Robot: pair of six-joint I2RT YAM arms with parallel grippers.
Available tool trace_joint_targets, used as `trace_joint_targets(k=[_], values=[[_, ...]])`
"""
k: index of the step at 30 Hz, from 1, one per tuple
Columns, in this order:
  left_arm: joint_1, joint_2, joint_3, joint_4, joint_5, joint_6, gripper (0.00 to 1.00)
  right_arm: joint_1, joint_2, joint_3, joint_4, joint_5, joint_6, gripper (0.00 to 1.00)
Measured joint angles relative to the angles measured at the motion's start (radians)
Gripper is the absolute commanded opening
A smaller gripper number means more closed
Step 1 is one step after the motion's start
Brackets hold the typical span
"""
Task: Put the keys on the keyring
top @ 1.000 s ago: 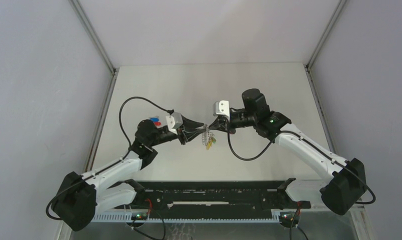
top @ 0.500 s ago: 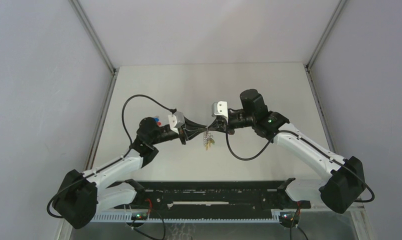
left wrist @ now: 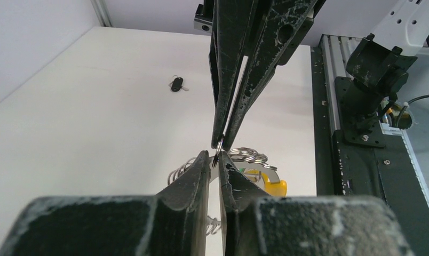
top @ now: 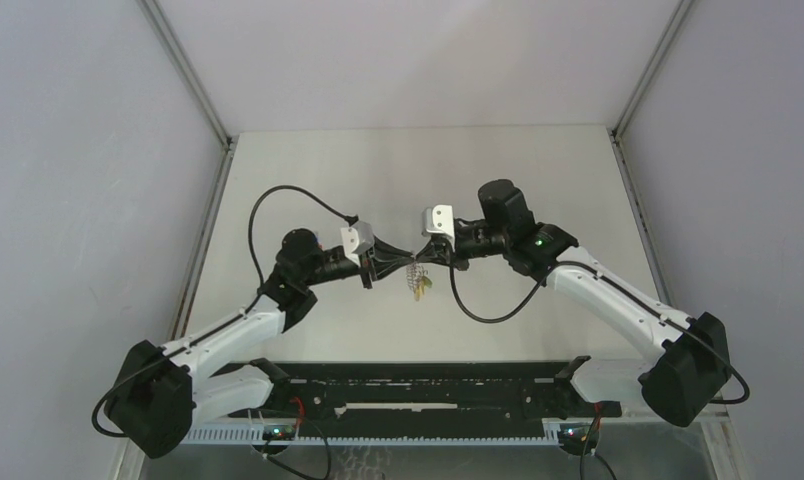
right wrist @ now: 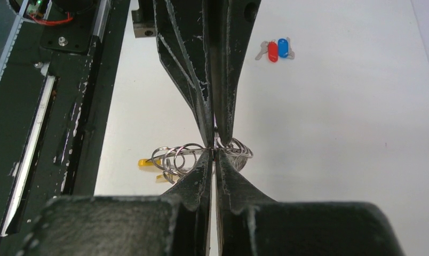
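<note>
Looking for the tiny black-headed key (left wrist: 176, 84), Mara asked, "Where did it lie?"

"Flat on the white table (left wrist: 95, 133)," said Jon, "well apart from both arms' tips, off past the right gripper (right wrist: 215, 153) toward the far side. Its dark head seemed to sit farther back, with the short blade pointing toward the near edge. It was too small to be sure."

"And the silver chain keyring (right wrist: 175, 157), with its yellow strip and small metal rings?"

"It hung in the air between the arms. The right gripper was clamped tight on one ring. The left gripper (left wrist: 215, 159) met it tip to tip, jaws nearly together, pinching that ring too, as far as I could tell."

"So which arm was nearer the key?"

"The right, I judged. But both were occupied, so one would have had to let go first."
</note>
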Motion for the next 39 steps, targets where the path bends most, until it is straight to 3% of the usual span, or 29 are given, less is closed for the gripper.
trace_joint_targets(k=[21, 39], values=[[0.0, -0.015, 0.05, -0.165, 0.012, 0.089, 0.15, 0.125, 0.068, 0.183, -0.286, 0.284, -0.127, 0.0], [-0.002, -0.013, 0.05, -0.186, 0.023, 0.101, 0.16, 0.14, 0.077, 0.185, -0.321, 0.332, -0.139, 0.0]])
